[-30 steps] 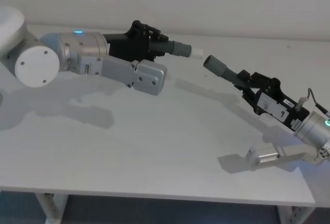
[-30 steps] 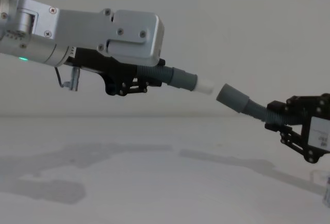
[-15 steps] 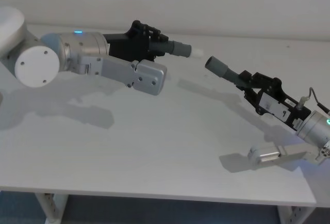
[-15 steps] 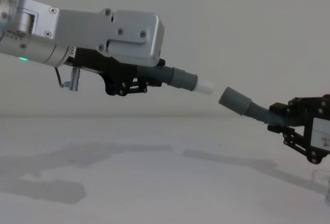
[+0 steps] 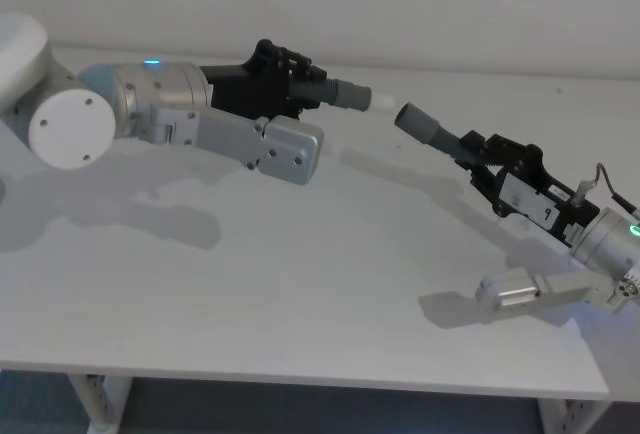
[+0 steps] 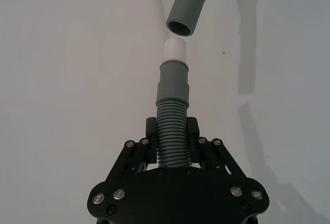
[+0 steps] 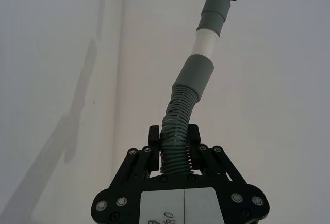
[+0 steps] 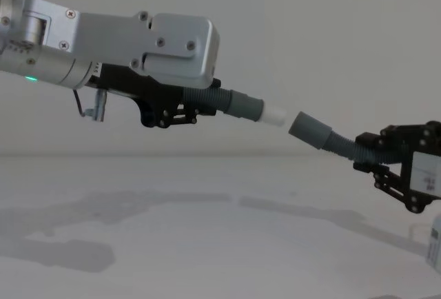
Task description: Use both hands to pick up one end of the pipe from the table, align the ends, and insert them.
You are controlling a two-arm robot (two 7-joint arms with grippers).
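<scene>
left gripper (image 5: 290, 89) is clamped on the ribbed part of the left hose piece (image 6: 172, 108), the one with the whitish tip (image 8: 274, 115). right gripper (image 5: 482, 154) is pinched on the right hose piece (image 7: 180, 111) with the wide sleeve (image 8: 308, 129). both are held up off the table (image 5: 300, 284). tip and sleeve mouth sit just apart, nearly facing. my worry: the sleeve comes up at an angle, so a straight push could catch the tip on the rim and buckle the bendy hose, or make it slip in the grip.
</scene>
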